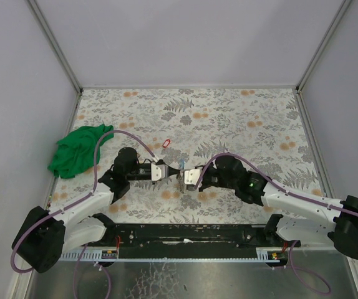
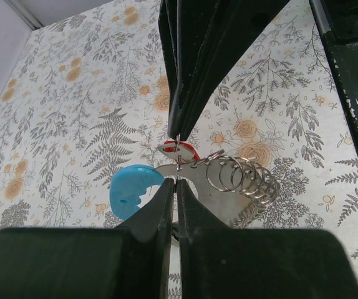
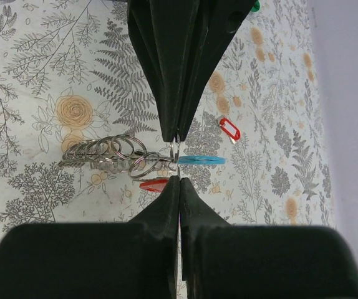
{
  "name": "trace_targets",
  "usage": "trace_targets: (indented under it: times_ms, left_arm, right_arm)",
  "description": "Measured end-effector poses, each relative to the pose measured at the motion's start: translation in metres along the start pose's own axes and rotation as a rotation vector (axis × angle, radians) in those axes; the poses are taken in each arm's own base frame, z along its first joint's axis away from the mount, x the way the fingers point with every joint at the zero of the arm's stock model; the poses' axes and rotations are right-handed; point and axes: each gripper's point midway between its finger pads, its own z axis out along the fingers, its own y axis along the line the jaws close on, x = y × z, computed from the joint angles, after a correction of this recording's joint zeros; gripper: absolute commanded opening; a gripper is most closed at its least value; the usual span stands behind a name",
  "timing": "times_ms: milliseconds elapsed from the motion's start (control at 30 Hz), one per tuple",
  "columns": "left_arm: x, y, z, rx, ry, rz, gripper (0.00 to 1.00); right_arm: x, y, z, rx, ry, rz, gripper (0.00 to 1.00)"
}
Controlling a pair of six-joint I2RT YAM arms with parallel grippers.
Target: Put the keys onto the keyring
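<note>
Both grippers meet tip to tip over the middle of the table. My left gripper (image 1: 176, 172) (image 2: 178, 157) is shut on a thin metal wire of the keyring (image 2: 229, 202), a grey metal piece with a light-blue arc (image 2: 131, 190) (image 3: 201, 160). Several small split rings (image 2: 236, 174) (image 3: 103, 151) hang on it. A red-tagged key (image 2: 184, 149) (image 3: 153, 184) sits right at the pinch. My right gripper (image 1: 186, 176) (image 3: 178, 156) is shut on a thin ring seen edge-on. I cannot tell whether that ring belongs to the key. Another red-tagged key (image 1: 166, 144) (image 3: 229, 129) lies loose on the table.
A crumpled green cloth (image 1: 76, 151) lies at the left edge of the floral table cover (image 1: 247, 118). Grey walls close in the left, right and far sides. A black rail (image 1: 185, 233) runs along the near edge between the arm bases.
</note>
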Motion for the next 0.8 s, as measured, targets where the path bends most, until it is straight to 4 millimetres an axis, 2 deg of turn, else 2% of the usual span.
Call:
trace_targets:
  times_ms: [800]
  left_arm:
    - [-0.0031, 0.002, -0.0003, -0.02, 0.0, -0.011, 0.0]
  right_arm:
    - [-0.0053, -0.0032, -0.0008, 0.028, 0.003, -0.014, 0.0]
